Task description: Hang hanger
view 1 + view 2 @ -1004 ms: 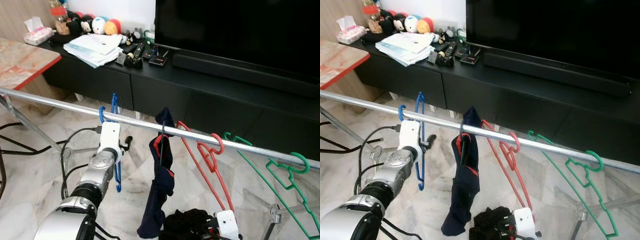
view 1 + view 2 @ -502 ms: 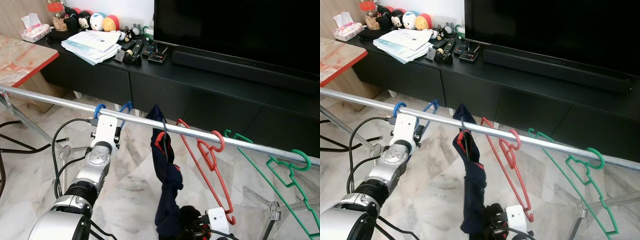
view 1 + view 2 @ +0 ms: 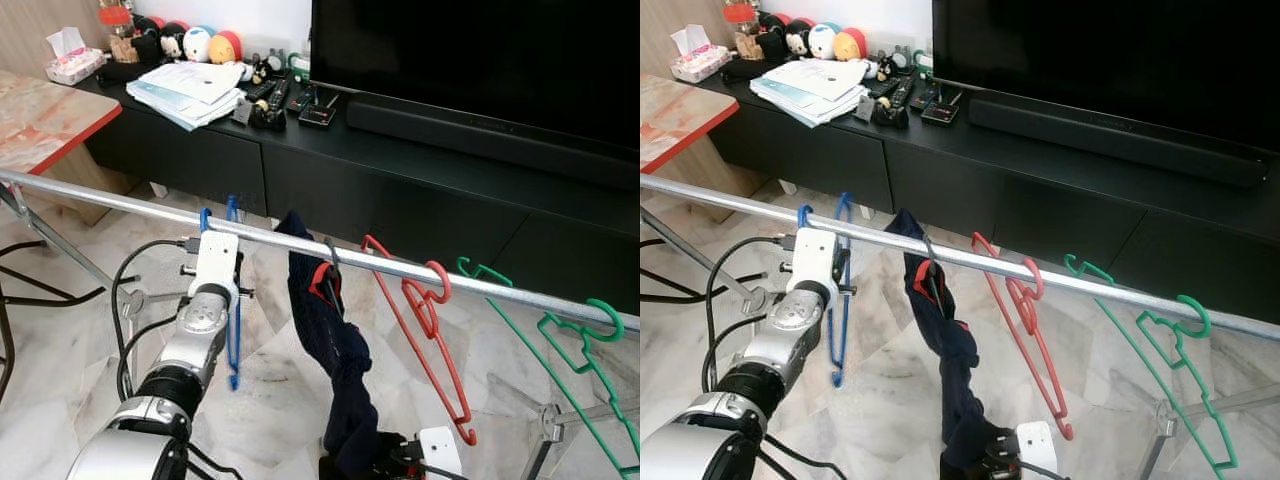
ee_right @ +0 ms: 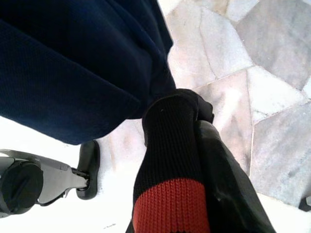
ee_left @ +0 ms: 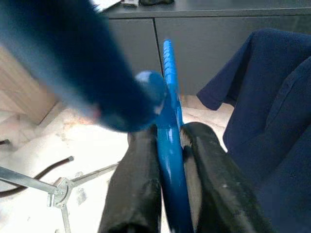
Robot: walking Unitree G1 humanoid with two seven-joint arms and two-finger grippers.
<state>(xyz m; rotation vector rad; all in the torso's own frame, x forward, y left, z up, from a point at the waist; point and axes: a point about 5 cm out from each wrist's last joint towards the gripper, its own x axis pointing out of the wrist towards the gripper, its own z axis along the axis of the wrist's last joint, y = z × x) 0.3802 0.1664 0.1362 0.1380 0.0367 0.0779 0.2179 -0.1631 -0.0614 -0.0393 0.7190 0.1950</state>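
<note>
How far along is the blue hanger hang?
Done: the blue hanger hooks over the metal rail, left of the navy garment, red hanger and green hanger. In hand: the left end effector is shut on the blue hanger; the right end effector grips the navy garment's ribbed cuff low down. Left: release the blue hanger and withdraw.

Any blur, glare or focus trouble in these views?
Both eye views: sharp and evenly lit. Left wrist view: a large blurred blue shape up close; the blue hanger between the left hand's fingers is sharper. Right wrist view: floor overexposed to white at the bottom.
</note>
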